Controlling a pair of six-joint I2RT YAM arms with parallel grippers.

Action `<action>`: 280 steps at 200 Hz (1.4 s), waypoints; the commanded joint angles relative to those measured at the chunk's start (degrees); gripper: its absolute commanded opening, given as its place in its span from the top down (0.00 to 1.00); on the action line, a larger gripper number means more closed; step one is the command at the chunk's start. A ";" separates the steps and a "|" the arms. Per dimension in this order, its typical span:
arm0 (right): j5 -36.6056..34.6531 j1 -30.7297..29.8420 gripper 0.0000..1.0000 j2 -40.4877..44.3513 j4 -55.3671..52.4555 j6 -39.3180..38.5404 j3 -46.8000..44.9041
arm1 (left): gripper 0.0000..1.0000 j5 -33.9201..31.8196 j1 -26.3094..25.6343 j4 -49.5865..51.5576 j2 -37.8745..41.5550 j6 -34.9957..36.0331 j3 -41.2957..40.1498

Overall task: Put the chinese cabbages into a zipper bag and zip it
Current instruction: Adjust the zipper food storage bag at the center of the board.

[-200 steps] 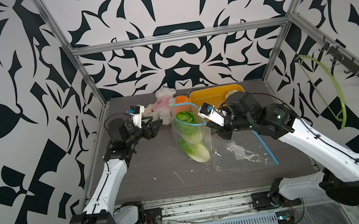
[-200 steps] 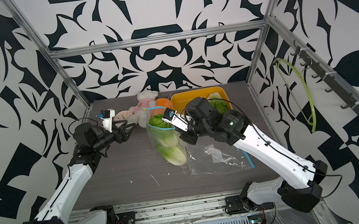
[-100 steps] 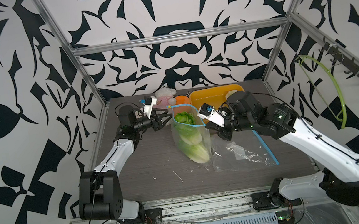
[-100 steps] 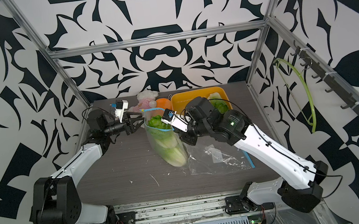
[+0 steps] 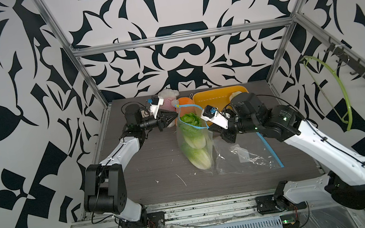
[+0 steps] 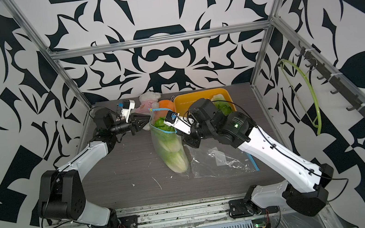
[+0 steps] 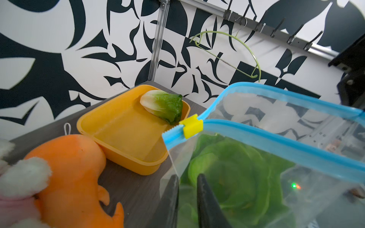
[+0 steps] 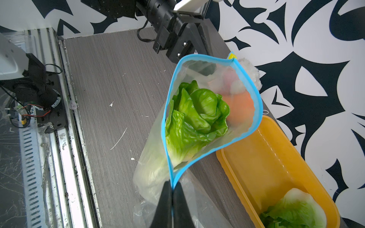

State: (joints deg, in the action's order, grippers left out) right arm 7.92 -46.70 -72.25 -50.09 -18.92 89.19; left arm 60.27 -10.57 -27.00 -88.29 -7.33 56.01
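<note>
Grey tabletop (image 5: 149,162): two chinese cabbages (image 8: 197,110) sit inside the unzipped zipper bag (image 8: 163,126); the third cabbage (image 7: 163,105) waits in the yellow tray (image 7: 126,136). At the bag, the right gripper (image 8: 172,189) clamps the rim, while the left gripper (image 7: 187,175) straddles its edge, jaws nearly together, grip unclear.

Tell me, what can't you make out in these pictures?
In a top view: cabbage in the yellow tray, mostly behind the right arm.
Right wrist view: the frame edge cuts that cabbage off.
Left wrist view: whether the left fingers grip the zipper bag; edge crops them.
</note>
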 commanded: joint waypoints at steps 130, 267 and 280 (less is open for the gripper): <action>-5.42 0.64 1.00 -0.84 2.10 -16.89 3.99 | 0.83 -18.00 2.56 16.45 30.80 7.37 -14.88; -5.64 0.59 1.00 10.50 0.32 -20.28 -5.57 | 0.36 -3.44 1.07 6.15 10.13 4.04 -6.26; -5.55 0.58 1.00 11.06 0.46 -20.46 -6.16 | 0.37 -1.76 0.02 7.55 9.14 4.35 -5.07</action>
State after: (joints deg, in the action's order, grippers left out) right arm 0.95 -46.11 -63.44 -51.37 -38.20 83.59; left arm 53.21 -9.02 -17.91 -77.80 -2.79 48.40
